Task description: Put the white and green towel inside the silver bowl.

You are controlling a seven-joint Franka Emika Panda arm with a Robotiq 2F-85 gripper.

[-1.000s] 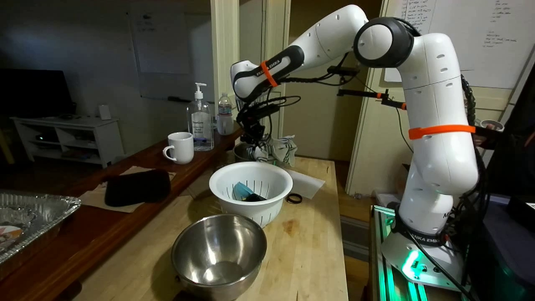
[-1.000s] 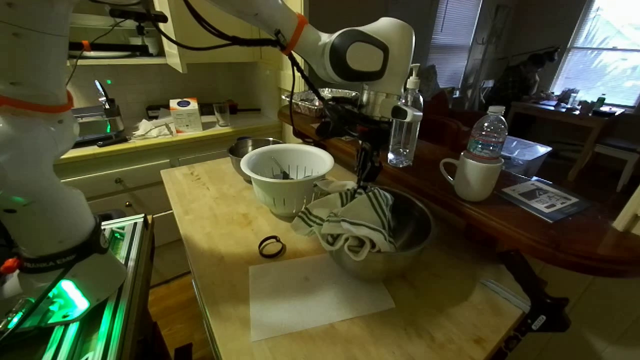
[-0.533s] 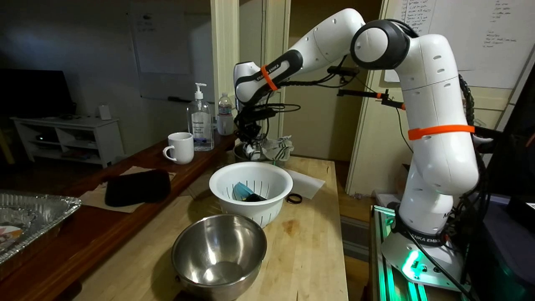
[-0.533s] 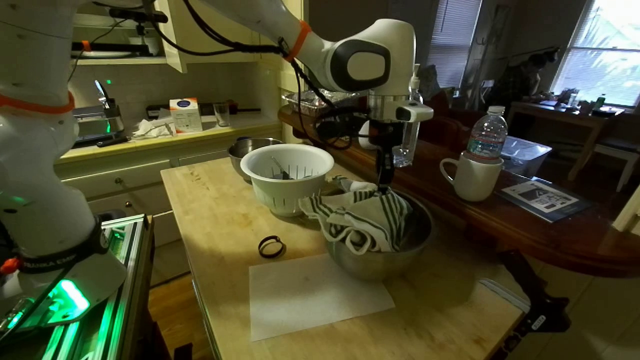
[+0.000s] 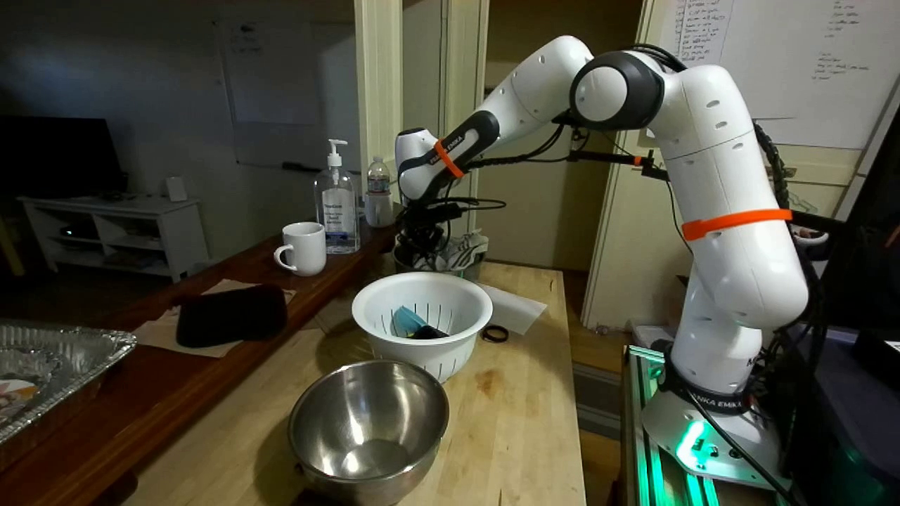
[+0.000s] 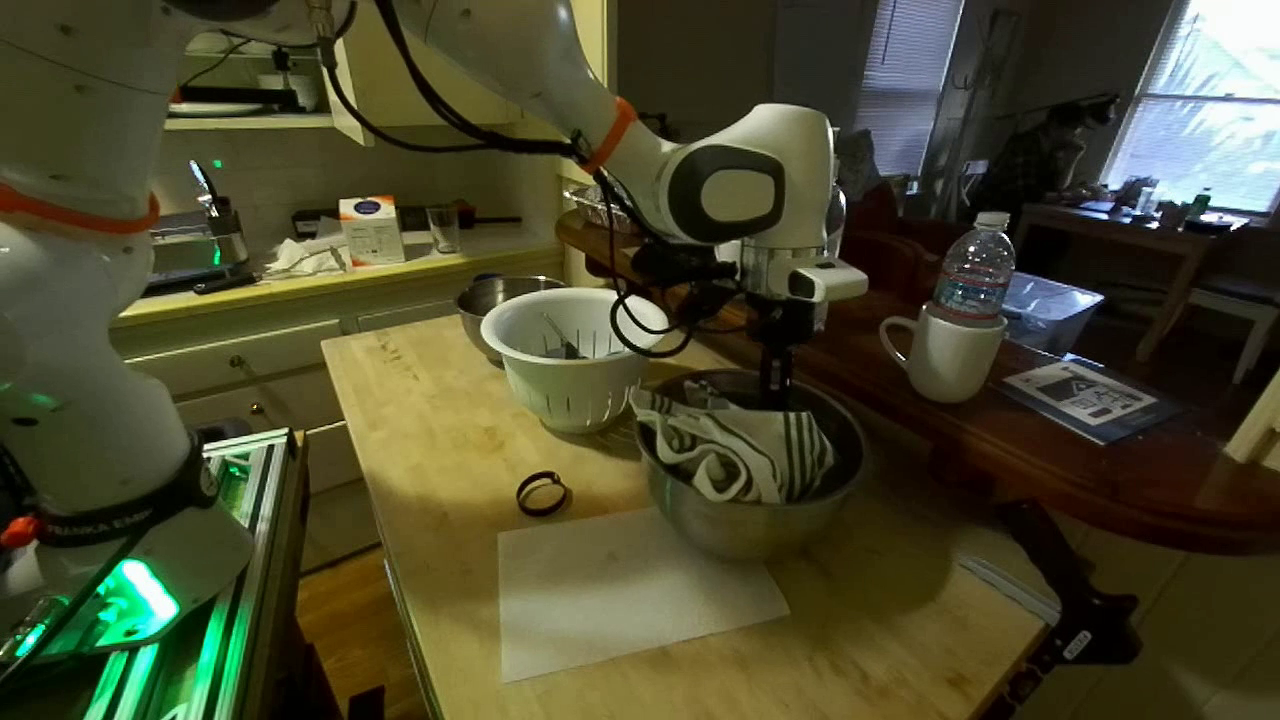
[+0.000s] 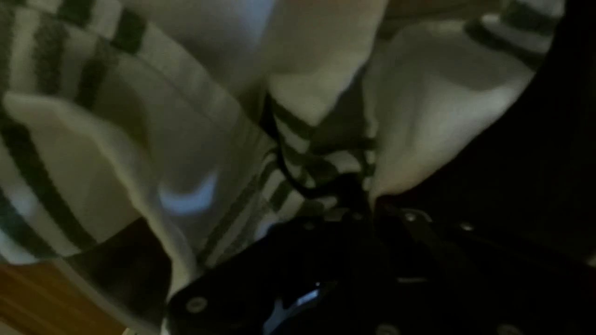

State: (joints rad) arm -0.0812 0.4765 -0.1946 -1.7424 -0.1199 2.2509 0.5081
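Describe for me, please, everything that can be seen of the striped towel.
The towel is off-white with dark green stripes, some grouped in bands; it looks like soft woven cloth. It is crumpled in loose folds, mostly within the silver bowl, with some folds standing above its rim and hiding part of it. In the wrist view, the pincer appears shut on a bunched bit of the cloth. The towel's underside is hidden.

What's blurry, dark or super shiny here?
Wrist view: the green-striped white cloth towel looks dim and slightly blurry; in an exterior view, the window with white blinds glares; in an exterior view, the nearest round silver metal bowl has bright streaks.
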